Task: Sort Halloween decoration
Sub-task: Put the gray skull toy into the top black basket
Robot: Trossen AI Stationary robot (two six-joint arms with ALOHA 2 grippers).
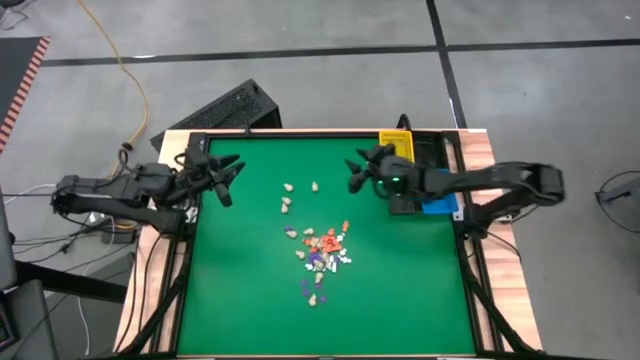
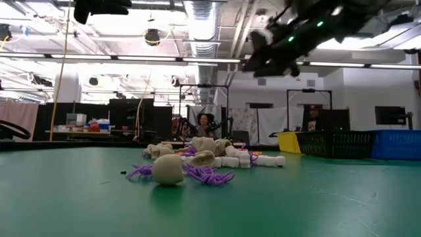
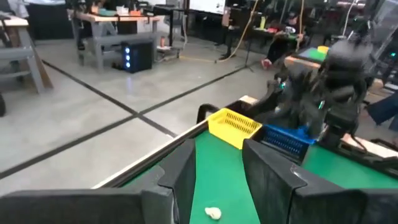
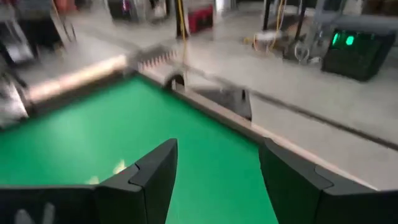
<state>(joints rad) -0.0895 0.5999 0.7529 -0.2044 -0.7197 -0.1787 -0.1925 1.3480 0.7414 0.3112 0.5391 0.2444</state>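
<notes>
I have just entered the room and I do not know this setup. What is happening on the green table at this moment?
A two-armed robot is sorting small Halloween trinkets, cream, orange and purple, which lie in a loose heap at the middle of the green table. The left gripper is up at the table's left edge, the right gripper near the yellow bin and the blue bin at the right edge. Both are open and hold nothing, and neither is touching the heap.

It was a big open robotics lab or workshop: exposed ceiling ducts point(image 2: 197, 16), strip lights, taped concrete floor point(image 3: 93, 118), cluttered workbenches point(image 3: 109, 28) (people sat at some).
</notes>
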